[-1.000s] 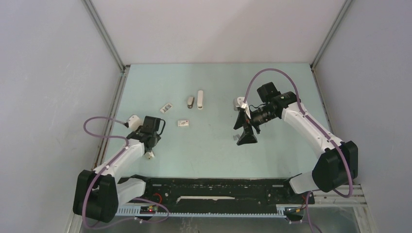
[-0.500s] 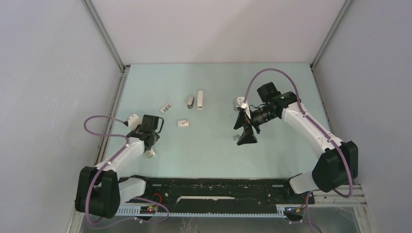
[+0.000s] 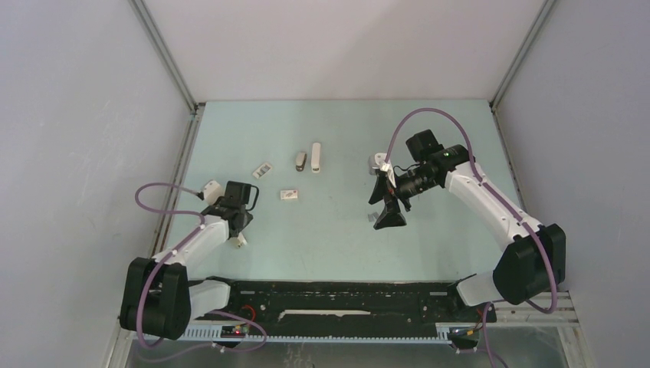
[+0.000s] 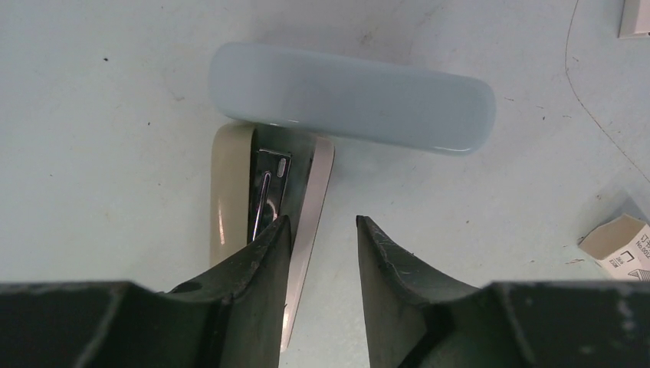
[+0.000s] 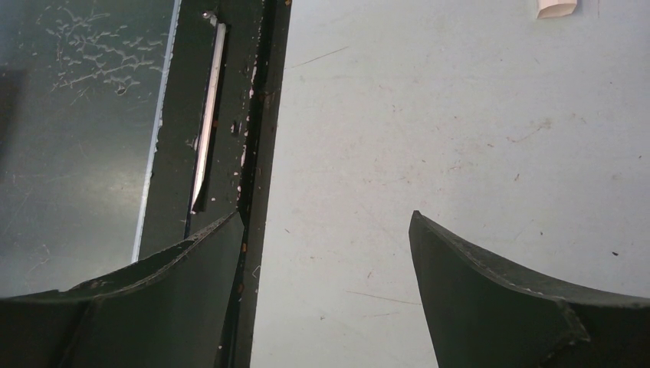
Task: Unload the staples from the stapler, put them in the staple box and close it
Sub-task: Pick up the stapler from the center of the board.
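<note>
The stapler (image 4: 230, 192) is small, with a dull beige top and a white underside. It lies open, and a shiny metal channel shows between the two parts. Its spread end touches the blue stapler (image 4: 352, 96), under that one's left part. I cannot tell if staples are in the channel.

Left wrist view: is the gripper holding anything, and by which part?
Nothing: left gripper open, one finger overlapping the stapler, the other clear.
</note>
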{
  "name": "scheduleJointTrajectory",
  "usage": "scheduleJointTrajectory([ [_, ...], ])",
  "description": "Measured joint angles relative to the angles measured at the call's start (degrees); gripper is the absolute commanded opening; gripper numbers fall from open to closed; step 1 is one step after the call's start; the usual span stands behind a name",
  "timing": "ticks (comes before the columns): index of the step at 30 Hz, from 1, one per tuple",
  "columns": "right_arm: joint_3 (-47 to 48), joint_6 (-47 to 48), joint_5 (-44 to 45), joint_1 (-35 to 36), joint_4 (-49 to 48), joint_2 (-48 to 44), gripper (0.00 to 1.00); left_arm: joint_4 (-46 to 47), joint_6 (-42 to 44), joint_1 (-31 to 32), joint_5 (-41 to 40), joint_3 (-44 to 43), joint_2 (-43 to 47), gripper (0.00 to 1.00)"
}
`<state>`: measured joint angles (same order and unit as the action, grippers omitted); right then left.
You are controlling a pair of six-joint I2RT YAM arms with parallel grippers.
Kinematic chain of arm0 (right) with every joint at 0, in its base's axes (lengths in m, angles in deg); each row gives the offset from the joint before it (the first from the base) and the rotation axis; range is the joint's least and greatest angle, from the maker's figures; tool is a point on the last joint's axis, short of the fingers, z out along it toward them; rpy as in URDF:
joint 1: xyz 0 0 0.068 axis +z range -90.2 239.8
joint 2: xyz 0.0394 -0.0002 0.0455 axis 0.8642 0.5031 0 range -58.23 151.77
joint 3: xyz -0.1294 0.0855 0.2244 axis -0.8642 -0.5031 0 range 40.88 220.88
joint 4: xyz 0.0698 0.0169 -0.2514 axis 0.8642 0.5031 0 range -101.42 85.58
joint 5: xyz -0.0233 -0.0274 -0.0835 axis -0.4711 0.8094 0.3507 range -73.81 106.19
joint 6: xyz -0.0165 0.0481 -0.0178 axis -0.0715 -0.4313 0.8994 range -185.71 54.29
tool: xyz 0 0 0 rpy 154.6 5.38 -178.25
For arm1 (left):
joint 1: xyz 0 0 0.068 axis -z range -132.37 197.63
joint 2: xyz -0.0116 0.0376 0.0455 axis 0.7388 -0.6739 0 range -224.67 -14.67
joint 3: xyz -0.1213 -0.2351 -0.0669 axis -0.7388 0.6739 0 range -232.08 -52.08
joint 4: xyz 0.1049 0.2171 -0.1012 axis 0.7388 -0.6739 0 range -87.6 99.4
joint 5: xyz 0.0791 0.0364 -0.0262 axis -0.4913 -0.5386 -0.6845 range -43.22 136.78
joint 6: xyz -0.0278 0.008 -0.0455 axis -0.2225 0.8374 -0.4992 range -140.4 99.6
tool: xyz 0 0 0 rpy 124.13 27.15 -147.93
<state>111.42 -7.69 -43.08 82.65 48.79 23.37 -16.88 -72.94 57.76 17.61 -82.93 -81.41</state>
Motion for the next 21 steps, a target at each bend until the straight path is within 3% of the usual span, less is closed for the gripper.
scheduleJointTrajectory([
  [3,0.0,0.0,-0.1,0.0,0.0,-0.2,0.89,0.0,0.0,0.0,0.2,0.0,0.0,0.32],
  [10,0.0,0.0,-0.3,0.0,0.0,-0.3,0.89,0.3,0.1,-0.1,1.5,0.1,0.0,0.01],
  [21,0.0,0.0,-0.4,0.0,0.0,-0.4,0.90,0.9,0.5,0.0,9.2,3.2,6.9,0.00],
])
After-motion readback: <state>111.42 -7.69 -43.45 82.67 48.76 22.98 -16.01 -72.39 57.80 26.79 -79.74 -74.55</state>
